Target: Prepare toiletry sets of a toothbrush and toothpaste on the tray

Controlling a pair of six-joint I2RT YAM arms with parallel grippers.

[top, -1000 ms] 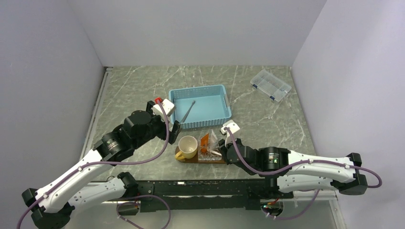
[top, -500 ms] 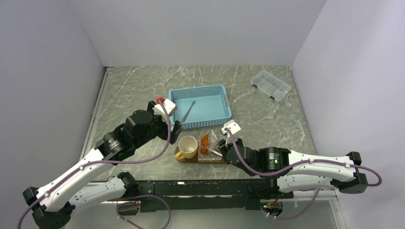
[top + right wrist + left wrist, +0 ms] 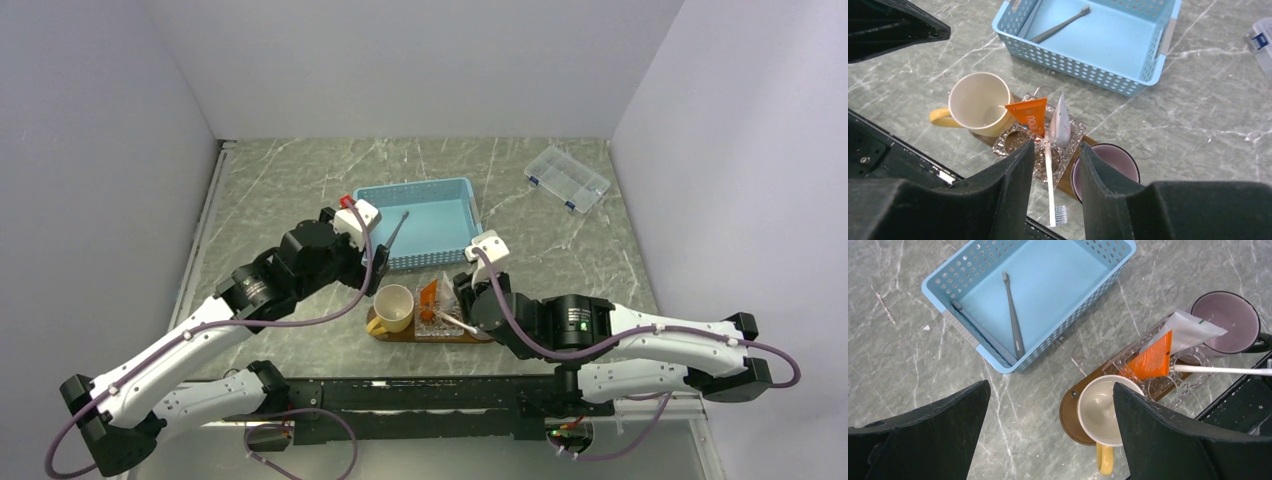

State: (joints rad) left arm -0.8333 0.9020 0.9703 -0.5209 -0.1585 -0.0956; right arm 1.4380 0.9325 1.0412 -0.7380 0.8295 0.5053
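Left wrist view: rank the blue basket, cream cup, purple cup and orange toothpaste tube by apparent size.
1. blue basket, clearly largest.
2-3. cream cup and purple cup: they look about alike, so I leave them unranked.
4. orange toothpaste tube, smallest.

We see a blue slatted basket (image 3: pixel 445 215) mid-frame on the marble bench (image 3: pixel 280 190) and a clear compartment box (image 3: pixel 567 178) upper right. Below the basket are a yellow-handled cream cup (image 3: pixel 393 307), a clear glass holder (image 3: pixel 1010 142) and a purple mug (image 3: pixel 1105 162).
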